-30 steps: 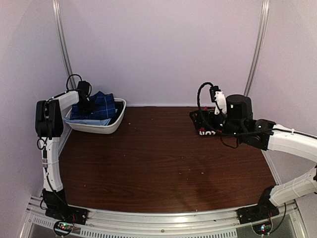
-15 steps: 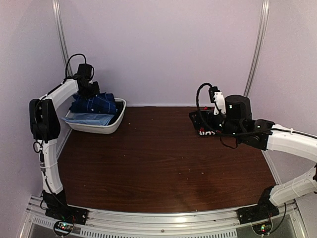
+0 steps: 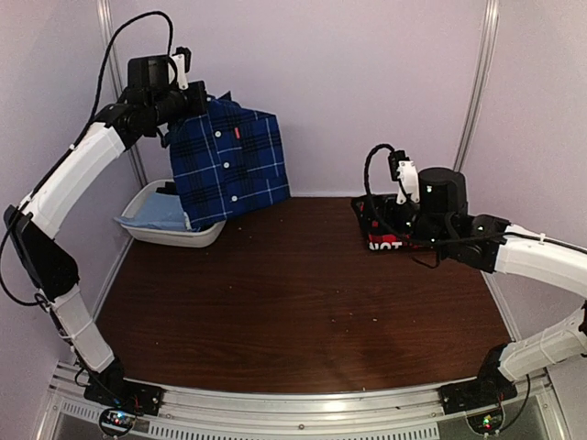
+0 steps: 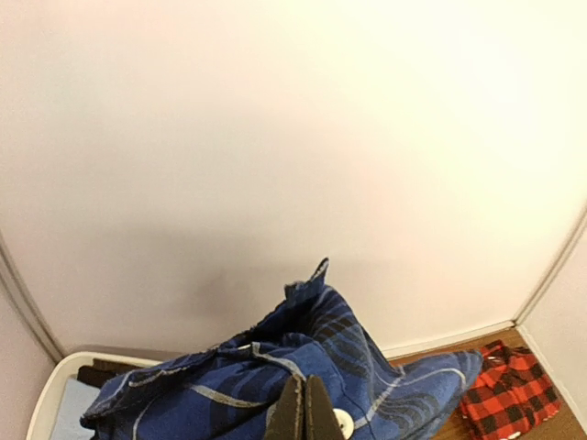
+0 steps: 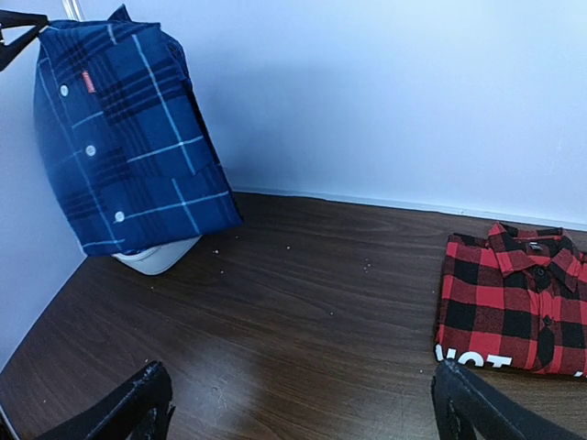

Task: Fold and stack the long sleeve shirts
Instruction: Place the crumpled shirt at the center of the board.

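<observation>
My left gripper (image 3: 190, 97) is raised high near the back wall, shut on the top edge of the dark blue plaid shirt (image 3: 229, 163). The shirt hangs buttoned and still folded, its lower hem over the white basket (image 3: 174, 236). In the left wrist view the fingers (image 4: 304, 414) pinch a fold of blue cloth (image 4: 367, 367). The red-and-black check shirt (image 3: 374, 226) lies folded flat at the back right. My right gripper (image 3: 390, 220) hovers over it, open and holding nothing; in the right wrist view the red shirt (image 5: 514, 302) lies to the right and the blue one (image 5: 128, 137) hangs far left.
The basket at the back left holds a plain light blue cloth (image 3: 154, 216) and something dark behind it. The brown table (image 3: 303, 302) stretches between the two shirts. The side walls stand close to both arms.
My left arm has lifted the blue shirt out of the basket and high up, so it now hangs still folded. The right arm has barely moved.
</observation>
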